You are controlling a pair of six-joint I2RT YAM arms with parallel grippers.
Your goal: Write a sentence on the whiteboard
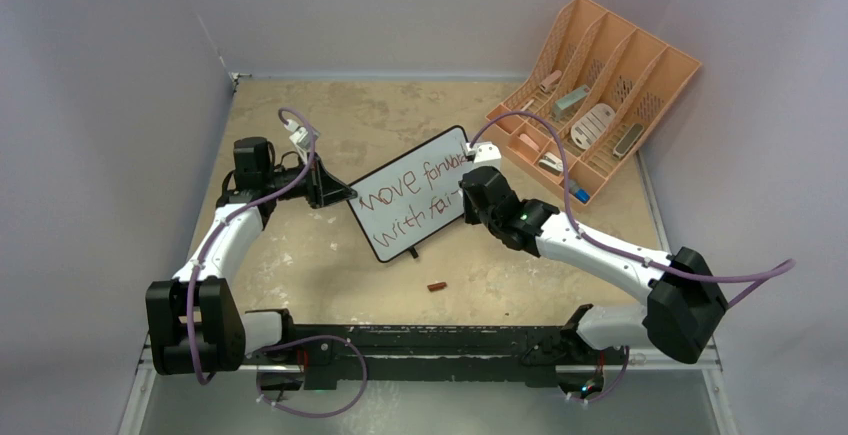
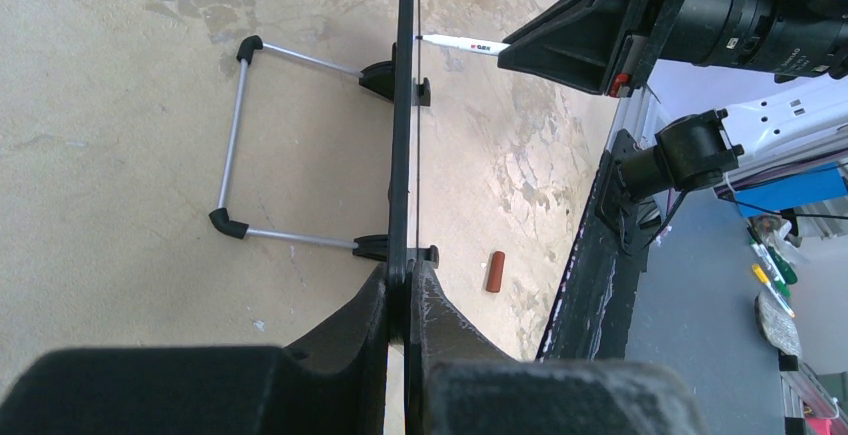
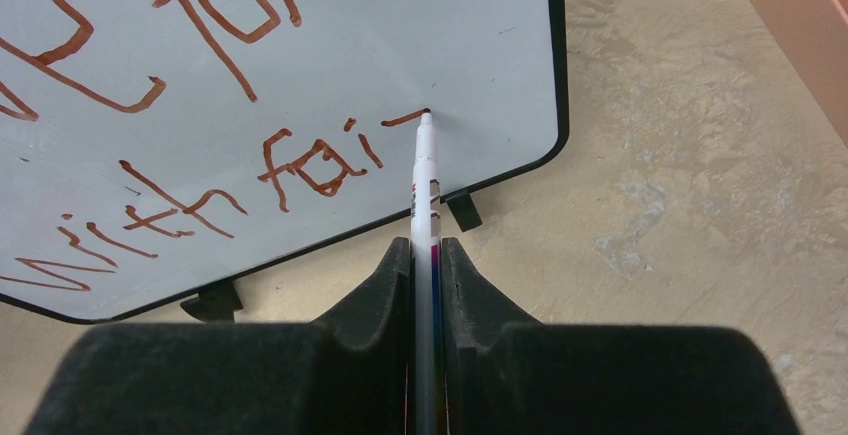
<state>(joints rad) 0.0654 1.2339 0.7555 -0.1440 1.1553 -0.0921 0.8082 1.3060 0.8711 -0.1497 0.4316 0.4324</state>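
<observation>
The whiteboard (image 1: 412, 193), white with a thin black frame, stands propped at the table's middle with brown-red writing on it: "move forward" above "with fai". My left gripper (image 1: 340, 195) is shut on its left edge; the left wrist view shows the board edge-on (image 2: 404, 105) between the jaws. My right gripper (image 1: 468, 187) is shut on a white marker (image 3: 424, 185) whose tip touches the board (image 3: 300, 75) at the end of a short stroke after "fai". The marker also shows in the left wrist view (image 2: 465, 45).
A peach slotted desk organizer (image 1: 600, 95) with small items stands at the back right. A brown-red marker cap (image 1: 437, 286) lies on the table in front of the board, also in the left wrist view (image 2: 494, 271). The board's wire stand (image 2: 235, 145) sticks out behind it.
</observation>
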